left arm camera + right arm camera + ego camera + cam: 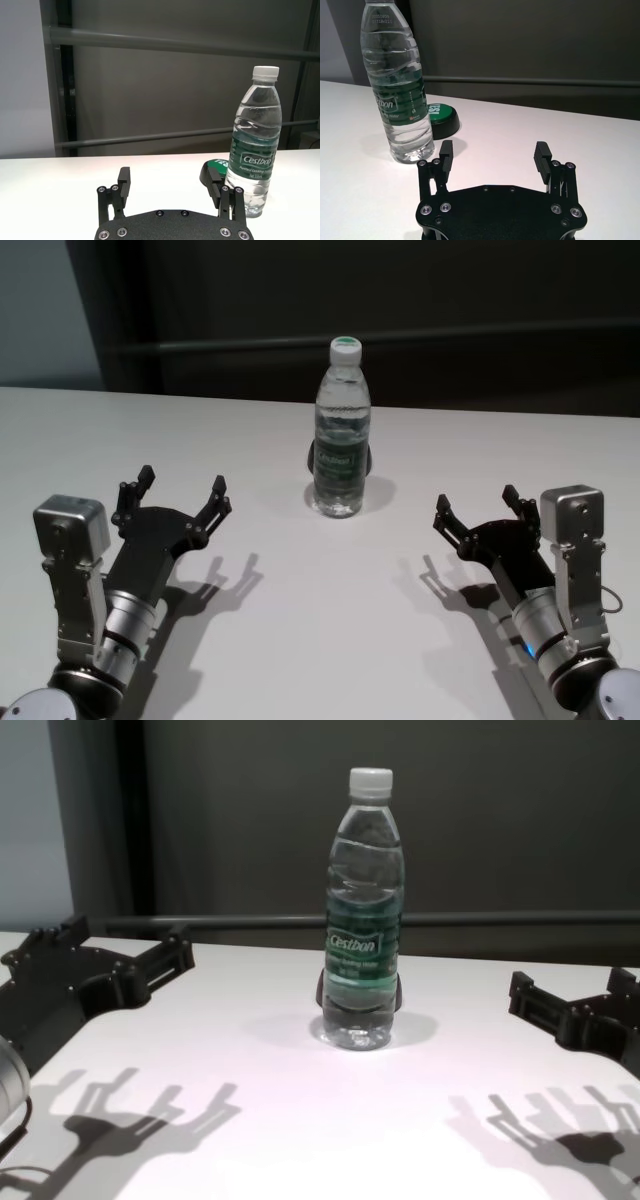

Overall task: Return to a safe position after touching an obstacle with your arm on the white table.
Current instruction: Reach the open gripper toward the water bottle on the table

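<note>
The obstacle, a clear water bottle (342, 430) with a white cap and a green "Cestbon" label, stands upright at the middle of the white table (320, 630). My left gripper (182, 482) is open and empty, low over the table to the bottle's left and apart from it. My right gripper (476, 500) is open and empty to the bottle's right, also apart from it. The bottle also shows in the left wrist view (255, 145), the right wrist view (397, 90) and the chest view (362, 910). Neither arm touches it.
A low black round object with a green top (440, 117) sits on the table just behind the bottle. A dark wall with a horizontal rail (175, 45) runs behind the table's far edge.
</note>
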